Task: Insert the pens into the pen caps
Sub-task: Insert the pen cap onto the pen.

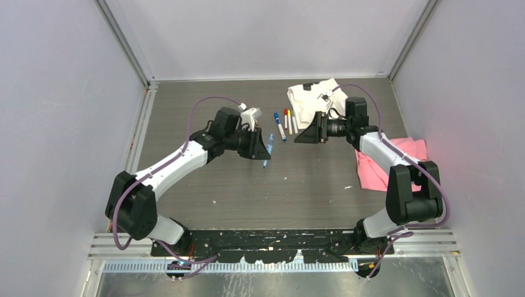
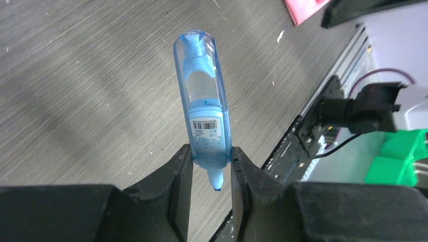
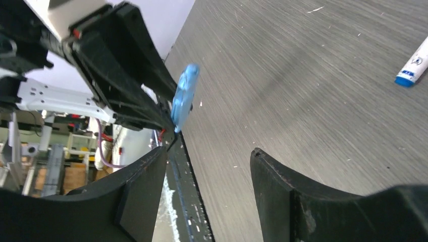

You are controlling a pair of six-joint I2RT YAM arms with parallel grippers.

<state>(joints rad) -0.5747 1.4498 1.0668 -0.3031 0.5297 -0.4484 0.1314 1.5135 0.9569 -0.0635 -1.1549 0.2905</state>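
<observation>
we see a dark grey wood-grain tabletop (image 1: 247, 185) filling the centre, pale walls (image 1: 56, 124) at left, top and right, metal rails (image 1: 127, 46) in both upper corners, a faint pink glow (image 1: 489, 133) at right.

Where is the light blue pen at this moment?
Top view, centre-left: the light blue pen is gripped in the left gripper over the table, just left of the four pens lying beside the white cloth.

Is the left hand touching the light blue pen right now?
Touching. The left wrist view shows the left hand clamping the light blue pen, a finger pressed on each side.
</observation>
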